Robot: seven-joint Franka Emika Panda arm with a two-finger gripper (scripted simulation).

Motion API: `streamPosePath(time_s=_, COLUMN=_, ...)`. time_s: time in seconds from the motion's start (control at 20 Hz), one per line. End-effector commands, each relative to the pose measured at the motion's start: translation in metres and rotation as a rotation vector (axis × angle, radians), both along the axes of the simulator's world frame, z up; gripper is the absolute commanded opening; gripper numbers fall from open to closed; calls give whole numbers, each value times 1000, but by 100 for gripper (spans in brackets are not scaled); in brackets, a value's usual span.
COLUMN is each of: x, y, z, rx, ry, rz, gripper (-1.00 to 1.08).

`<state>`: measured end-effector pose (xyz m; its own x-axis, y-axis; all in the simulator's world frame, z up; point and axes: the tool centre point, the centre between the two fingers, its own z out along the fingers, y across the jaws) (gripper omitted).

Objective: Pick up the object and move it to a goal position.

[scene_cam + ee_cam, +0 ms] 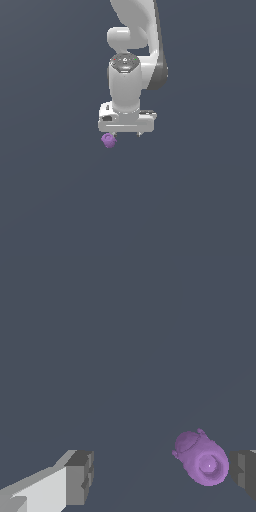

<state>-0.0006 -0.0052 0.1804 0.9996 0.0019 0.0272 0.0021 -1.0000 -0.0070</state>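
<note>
The object (109,140) is a small purple bumpy blob lying on the flat grey ground, just below the white gripper (127,135) toward the exterior view's left. In the wrist view the object (201,458) lies between the two grey fingertips, right beside one pad (245,474) and far from the other (80,477). Whether it touches the near pad I cannot tell. The gripper (162,476) is open wide, hanging low over the ground with its fingers pointing down. Only the short finger ends show under the hand in the exterior view.
The white arm (131,45) rises from the hand toward the top of the exterior view. Plain dark grey ground (200,200) spreads on every side, with no other object or edge in view.
</note>
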Motion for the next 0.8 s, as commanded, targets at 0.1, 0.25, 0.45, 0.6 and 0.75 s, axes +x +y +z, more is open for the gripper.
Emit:
streamPosePath(time_s=0.1, x=0, y=0, z=1, rx=-1, ry=1, rz=0, gripper=100)
streamPosePath(time_s=0.25, x=-3, y=0, z=4, rx=-5, ry=5, rz=2, gripper=100)
streamPosePath(time_s=0.45, x=-4, y=0, z=7, rx=-10, ry=9, rz=5, gripper=100)
streamPosePath(time_s=0.6, x=-4, y=1, z=7, rx=-9, ry=9, rz=3, gripper=100)
streamPosePath(time_s=0.75, x=-4, y=0, z=7, rx=-9, ry=9, rz=6, gripper=100)
